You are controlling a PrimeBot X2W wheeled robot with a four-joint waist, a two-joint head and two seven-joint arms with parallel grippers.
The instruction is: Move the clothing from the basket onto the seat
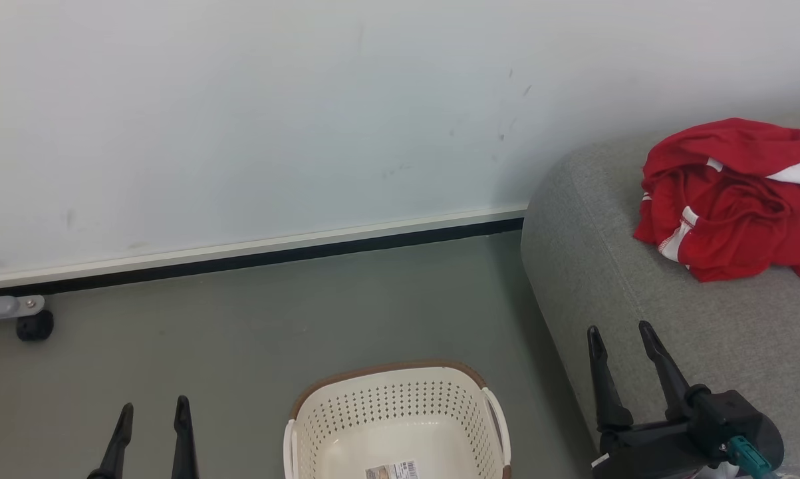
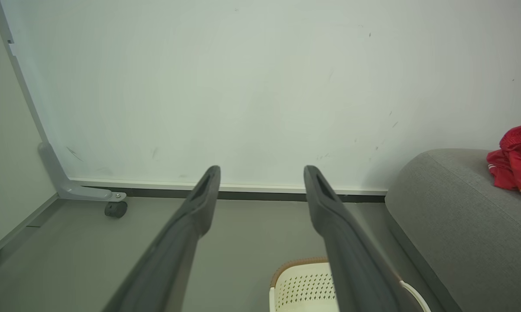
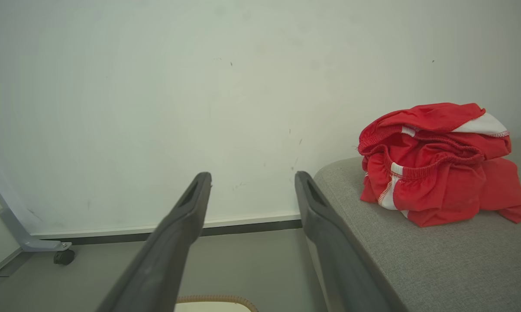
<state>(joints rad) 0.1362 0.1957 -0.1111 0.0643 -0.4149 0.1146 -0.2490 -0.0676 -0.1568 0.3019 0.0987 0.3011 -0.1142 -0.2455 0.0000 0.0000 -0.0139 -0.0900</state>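
The clothing (image 1: pixel 732 199), crumpled bright red fabric with white trim, lies heaped on the grey woven seat (image 1: pixel 612 293) at two o'clock. The perforated cream basket (image 1: pixel 400 406), brown-rimmed, sits at six on the floor (image 1: pixel 240 332), a paper label (image 1: pixel 392 471) inside. My left gripper (image 1: pixel 155 403) and right gripper (image 1: pixel 618 327) both stand with fingers parted. A black caster (image 1: pixel 35 326) sits at nine.

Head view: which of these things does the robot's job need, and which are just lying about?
For the job:
- clothing, heaped on the seat
- basket, standing on the floor beside the seat

Just lying about:
- label inside the basket
- white wall behind
- castor at the board's foot
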